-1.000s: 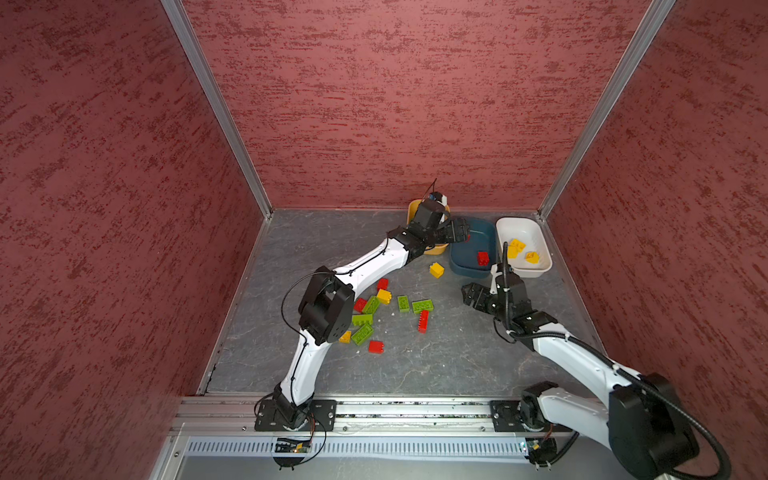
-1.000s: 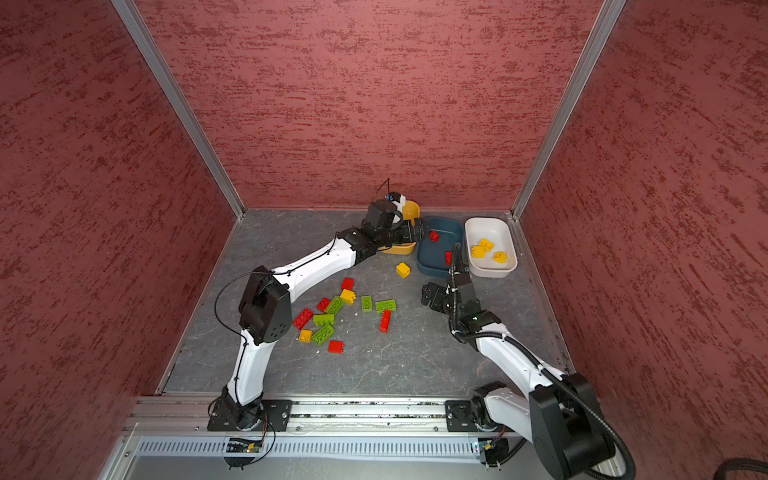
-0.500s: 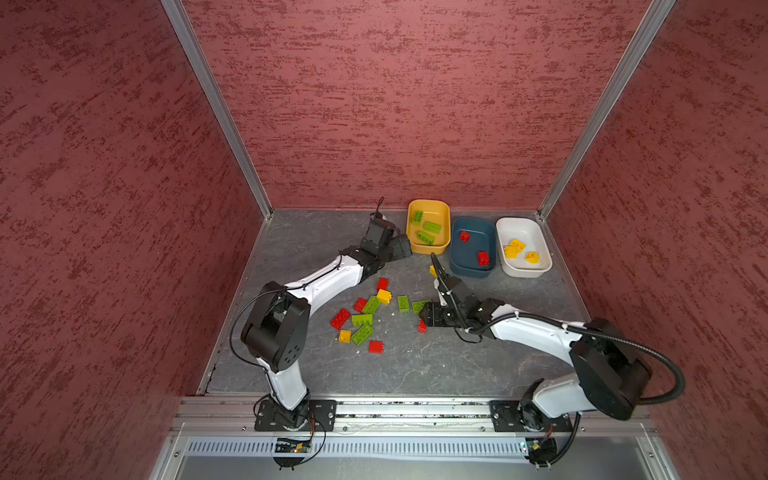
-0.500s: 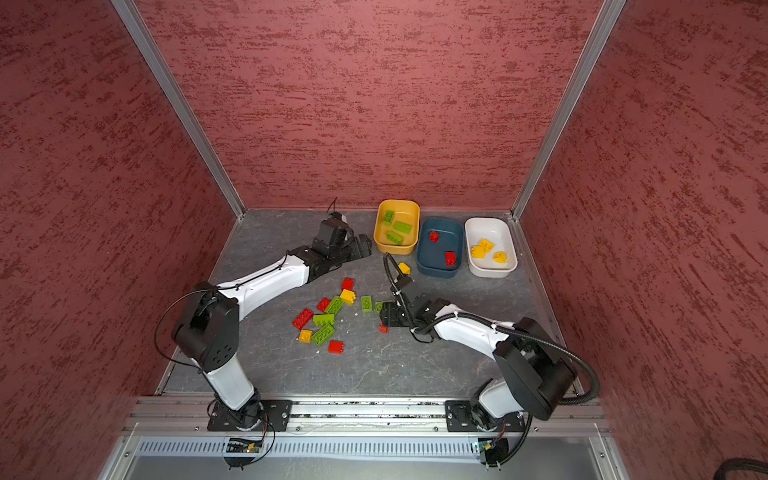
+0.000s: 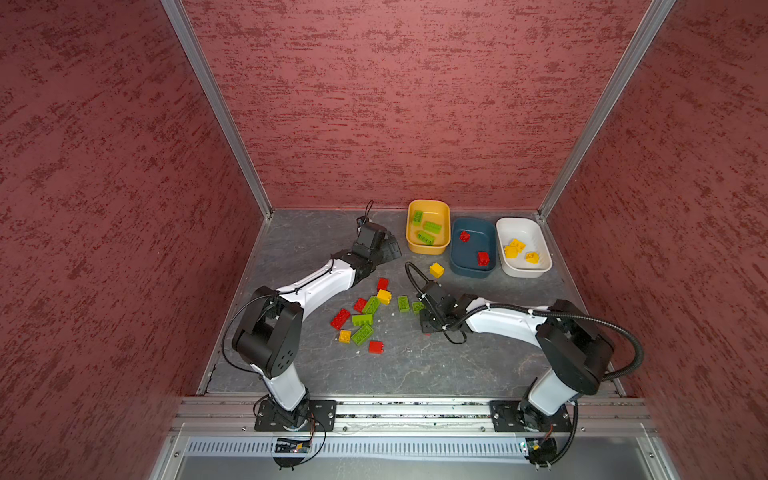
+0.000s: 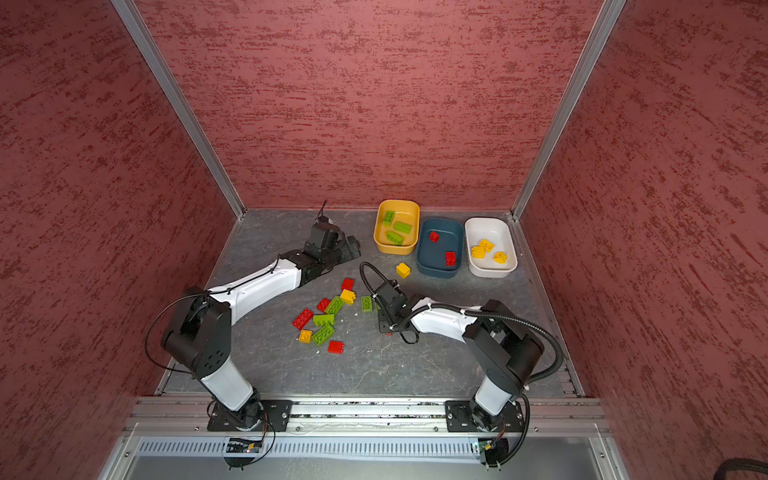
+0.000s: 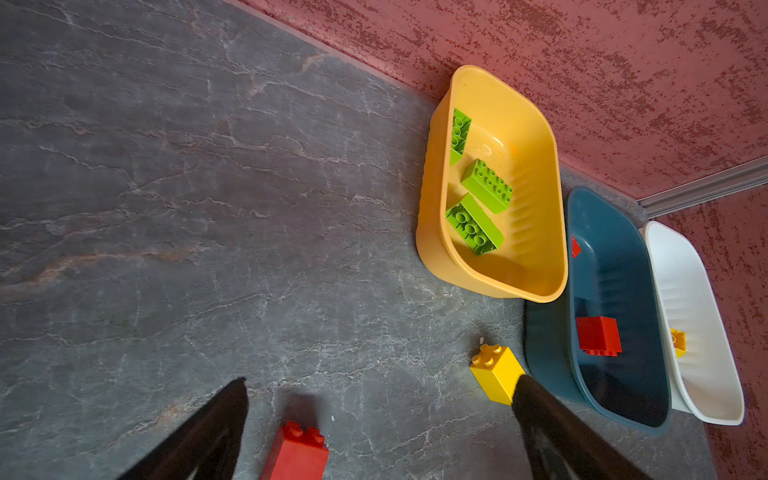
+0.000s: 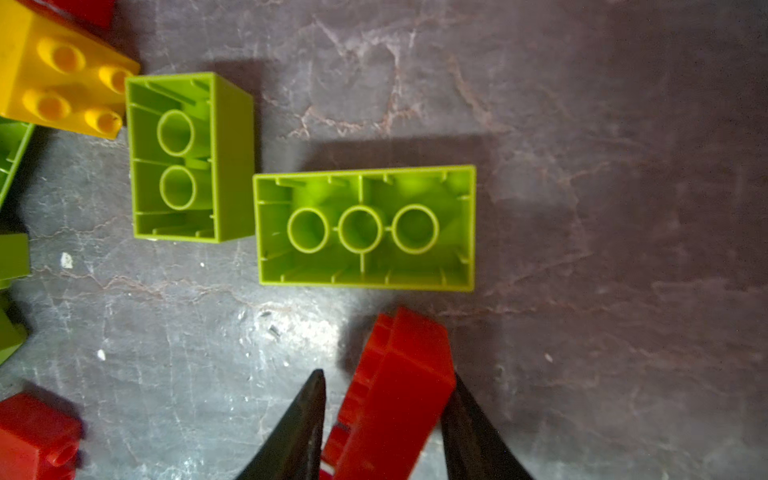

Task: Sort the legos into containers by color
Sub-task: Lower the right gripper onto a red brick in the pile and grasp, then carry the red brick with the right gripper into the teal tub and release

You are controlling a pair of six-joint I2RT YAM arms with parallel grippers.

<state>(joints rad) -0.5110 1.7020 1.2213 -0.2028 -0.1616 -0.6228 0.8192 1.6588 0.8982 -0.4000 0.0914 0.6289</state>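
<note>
Straddling a tilted red brick point(image 8: 399, 399) on the worktop point(image 8: 623, 208), the right claw point(image 8: 386, 374) has one finger touching it; a firm pinch I cannot tell. The left claw point(image 7: 380, 380) hangs spread and empty near the yellow tub point(image 7: 432, 232). Green bricks point(image 7: 486, 187) lie in that tub, red in the teal tub point(image 5: 457, 249), yellow in the white tub point(image 5: 523, 230); the loose legos point(image 5: 361, 320) lie between the arms.

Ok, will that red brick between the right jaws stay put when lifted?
Probably rigid: the red brick looks like hard moulded plastic. It sits skewed between the jaws, so it may twist as they close. Likely light, hollow like the upturned green brick beside it.
</note>
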